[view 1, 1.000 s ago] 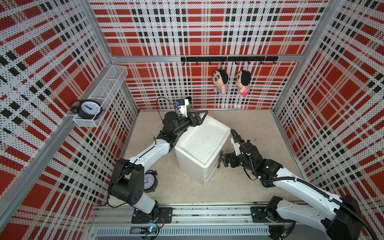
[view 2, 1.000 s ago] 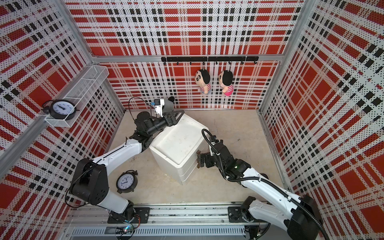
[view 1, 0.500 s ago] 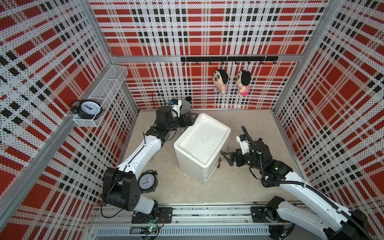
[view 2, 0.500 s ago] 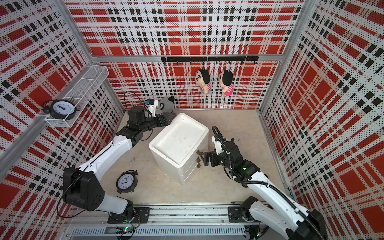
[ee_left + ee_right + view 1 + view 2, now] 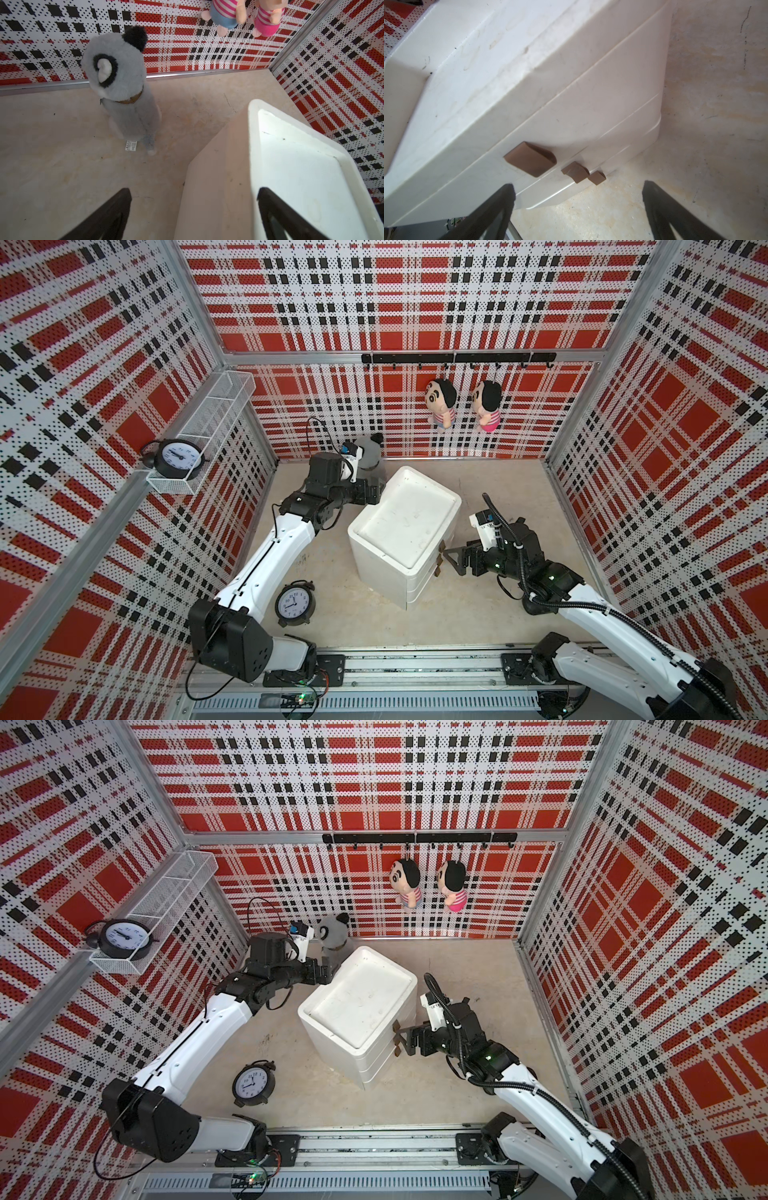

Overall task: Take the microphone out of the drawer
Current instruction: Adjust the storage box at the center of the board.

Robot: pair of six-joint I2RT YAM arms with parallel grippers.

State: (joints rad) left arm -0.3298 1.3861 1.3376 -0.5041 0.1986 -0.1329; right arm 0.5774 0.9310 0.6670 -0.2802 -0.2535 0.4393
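White drawer unit (image 5: 403, 526), brown handles (image 5: 529, 159) — red-black-white plaid walls (image 5: 415, 302), floor (image 5: 498, 489) apparently beige.

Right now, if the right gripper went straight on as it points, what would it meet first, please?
Likely the brown handles on the drawer unit's front: the right gripper, open, points at them from close by. Which handle comes first is unclear.

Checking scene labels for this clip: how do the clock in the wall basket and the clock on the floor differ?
The basket clock sits raised in the white wire basket on the side wall; the floor clock rests on the floor beside the left arm. The basket clock's casing is black; the floor clock's looks black too. Both are round alarm clocks with white faces.
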